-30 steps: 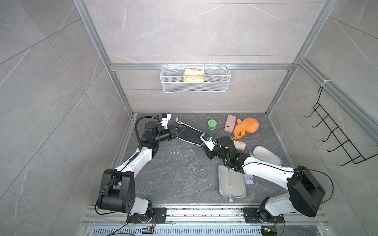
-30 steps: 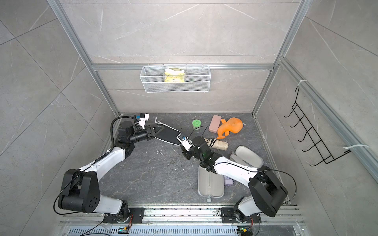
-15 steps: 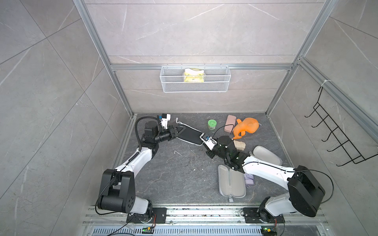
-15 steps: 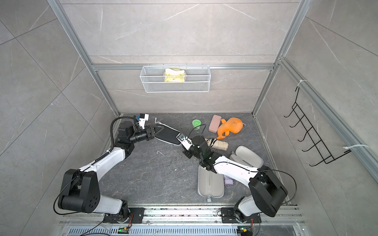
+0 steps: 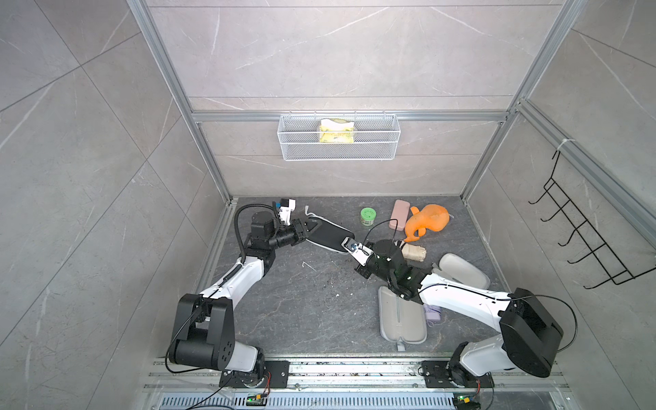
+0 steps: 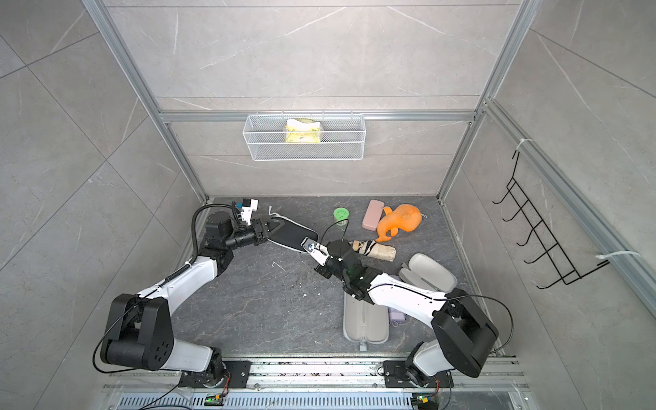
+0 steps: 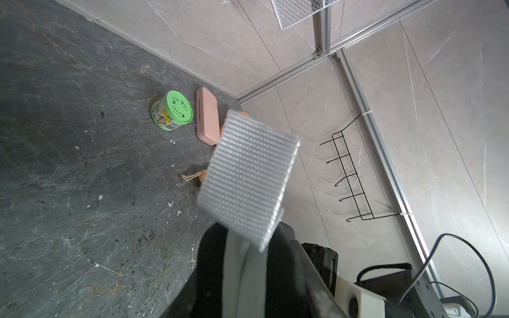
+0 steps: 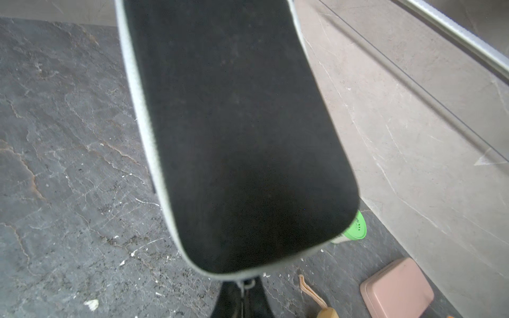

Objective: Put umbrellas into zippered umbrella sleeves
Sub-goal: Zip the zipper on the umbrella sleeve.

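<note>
A black zippered sleeve (image 5: pixel 328 234) (image 6: pixel 288 232) is held off the floor between both arms. My left gripper (image 5: pixel 308 227) (image 6: pixel 268 228) is shut on its far-left end; in the left wrist view the sleeve's ribbed strap sticks out past the jaws. My right gripper (image 8: pixel 243 298) (image 5: pixel 347 247) is shut on the small zipper pull at the sleeve's (image 8: pixel 234 137) other end. A beige umbrella (image 5: pixel 413 252) (image 6: pixel 376 250) lies behind the right wrist. A cream sleeve (image 5: pixel 461 271) and a pale grey-lined sleeve (image 5: pixel 401 319) lie open. A lilac umbrella (image 5: pixel 432 314) peeks out under the right arm.
At the back of the floor stand a green tin (image 5: pixel 367 216), a pink case (image 5: pixel 399 214) and an orange plush toy (image 5: pixel 427 222). A wire basket (image 5: pixel 339 142) hangs on the back wall and a black hook rack (image 5: pixel 585 241) on the right wall.
My right gripper's jaws have closed onto the zipper pull. The left arm and the sleeve have stayed where they were.
</note>
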Controlling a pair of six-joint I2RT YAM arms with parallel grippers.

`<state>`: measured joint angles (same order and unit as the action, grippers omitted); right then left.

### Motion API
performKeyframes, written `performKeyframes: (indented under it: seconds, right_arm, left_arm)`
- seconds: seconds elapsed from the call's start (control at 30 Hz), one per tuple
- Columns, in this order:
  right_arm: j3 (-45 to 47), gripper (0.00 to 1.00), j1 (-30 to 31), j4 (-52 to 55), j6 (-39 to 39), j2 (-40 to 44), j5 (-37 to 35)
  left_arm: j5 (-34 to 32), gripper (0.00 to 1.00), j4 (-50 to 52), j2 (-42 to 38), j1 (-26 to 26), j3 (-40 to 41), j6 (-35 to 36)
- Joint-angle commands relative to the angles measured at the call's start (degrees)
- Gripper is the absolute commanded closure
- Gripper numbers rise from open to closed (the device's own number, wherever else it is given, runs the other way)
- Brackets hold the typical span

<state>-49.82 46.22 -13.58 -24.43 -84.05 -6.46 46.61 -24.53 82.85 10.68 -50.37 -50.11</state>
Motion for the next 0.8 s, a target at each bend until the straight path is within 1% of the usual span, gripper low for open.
performKeyframes:
  seconds: [0.0, 0.07, 0.13, 0.23, 0.4, 0.47, 0.57, 0.6, 0.67, 0.77]
  right_arm:
    - [0.3, 1.00, 3.9, 2.9, -1.7, 2.3, 0.6]
    - [0.6, 1.00, 5.6, 4.5, -0.6, 2.5, 1.0]
    - [0.6, 1.00, 7.2, 5.5, 2.4, 2.6, 2.0]
    - [0.0, 1.00, 9.7, 3.9, 9.8, 1.9, 4.4]
    - [-3.0, 1.00, 12.8, -1.8, 24.3, -0.6, 5.3]
    - [-4.2, 1.00, 13.5, -3.7, 29.0, -1.5, 5.3]
    - [-5.6, 1.00, 14.1, -5.4, 34.0, -2.4, 4.9]
    - [-6.1, 0.90, 14.1, -5.3, 35.8, -2.8, 5.1]
    - [-6.6, 0.83, 14.1, -4.4, 37.0, -2.6, 5.5]
    - [-4.0, 0.61, 11.9, -2.6, 40.8, 0.9, 5.3]
  left_arm:
    - [-6.2, 1.00, -7.6, -2.0, 0.1, 0.9, -1.8]
    - [-8.1, 1.00, -10.3, -1.7, 0.1, 1.8, -3.2]
    - [-10.6, 1.00, -13.1, -1.0, 0.1, 2.7, -4.8]
    - [-14.3, 1.00, -18.8, 0.5, 1.1, 4.6, -8.1]
    - [-21.1, 1.00, -22.2, 1.4, 4.2, 7.0, -8.8]
    - [-22.4, 1.00, -23.3, 1.6, 4.6, 7.5, -9.2]
    - [-23.4, 1.00, -24.5, 2.4, 4.6, 7.8, -9.9]
    - [-23.4, 1.00, -25.4, 2.7, 4.6, 7.7, -10.5]
    - [-23.4, 1.00, -27.5, 3.2, 4.7, 8.1, -12.0]
    - [-24.1, 1.00, -30.9, 2.9, 3.8, 9.8, -15.1]
